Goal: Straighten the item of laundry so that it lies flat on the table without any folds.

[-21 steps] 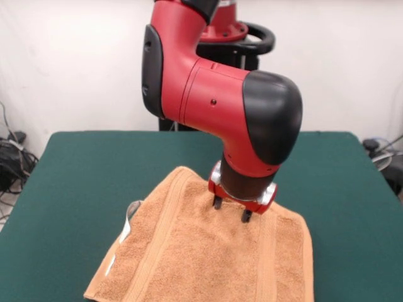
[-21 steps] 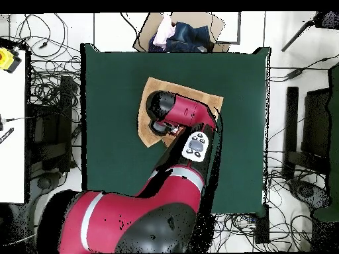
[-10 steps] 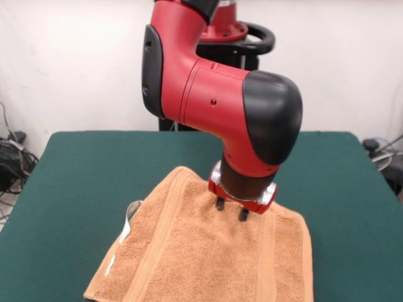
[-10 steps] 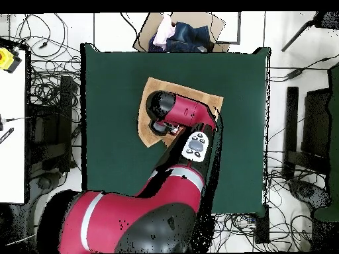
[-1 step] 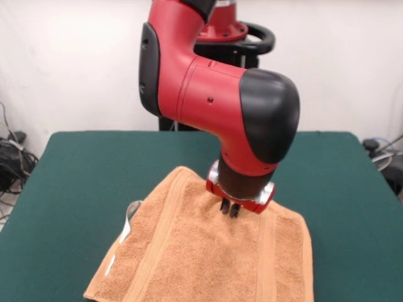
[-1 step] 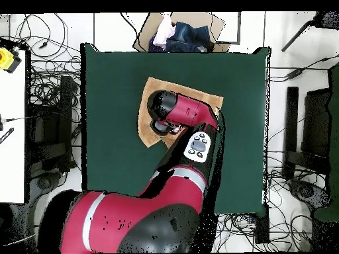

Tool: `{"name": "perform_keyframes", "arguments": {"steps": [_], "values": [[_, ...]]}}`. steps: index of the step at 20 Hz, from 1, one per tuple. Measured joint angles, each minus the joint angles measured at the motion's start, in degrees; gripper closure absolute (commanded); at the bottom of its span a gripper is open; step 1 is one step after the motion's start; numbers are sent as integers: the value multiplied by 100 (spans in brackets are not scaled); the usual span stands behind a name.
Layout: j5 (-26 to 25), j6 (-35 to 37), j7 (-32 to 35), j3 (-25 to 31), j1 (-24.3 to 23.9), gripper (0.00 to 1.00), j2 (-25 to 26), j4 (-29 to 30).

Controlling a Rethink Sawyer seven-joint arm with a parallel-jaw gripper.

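Note:
The item of laundry [image 5: 189,258], an orange-tan towel with woven bands, lies on the green table [image 5: 88,170] toward its near side. Its left edge looks doubled over, with a white tag [image 5: 126,230] showing there. My gripper [image 5: 229,211] points down at a slant onto the towel's far middle. Its fingers are shut together with their tips in the cloth, pinching it. In the overhead view the arm covers most of the towel [image 6: 182,89] and hides the gripper; the table [image 6: 112,99] shows around it.
A cardboard box [image 6: 182,33] with clothes sits just past the table's top edge in the overhead view. A white side table [image 6: 10,132] with a yellow object [image 6: 6,59] stands at the left. Cables lie around the table.
The two fingers, spread apart on the towel a second ago, have closed together on the cloth. The arm has shifted very slightly left.

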Motion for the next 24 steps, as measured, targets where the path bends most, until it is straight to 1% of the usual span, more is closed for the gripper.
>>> {"name": "perform_keyframes", "arguments": {"steps": [3, 4, 5, 10, 11, 13, 14, 15, 16, 18, 19, 22, 23, 24], "values": [[0, -52, 0, 0, -151, 100, -23, -37], [-35, -88, 0, 1, -352, 100, -39, -82], [-65, -114, -1, 5, -450, 100, -52, -94], [-428, -278, -139, 114, -1209, 100, -221, -121], [-660, -346, -277, 170, -1581, 100, -307, -131], [-1010, -479, -572, 288, -2105, 100, -419, -132], [-1086, -510, -643, 314, -2213, 100, -440, -133], [-1277, -587, -849, 393, -2487, 100, -492, -130], [-1545, -725, -1172, 507, -2865, 100, -555, -134], [-1899, -932, -1668, 637, -3347, 100, -602, -135], [-2318, -1224, -2342, 798, -3879, 0, -634, -135], [-2413, -1290, -2504, 834, -3993, 0, -638, -134], [-2562, -1394, -2820, 904, -4178, 0, -641, -134], [-2629, -1406, -2962, 937, -4227, 0, -640, -133]]}}
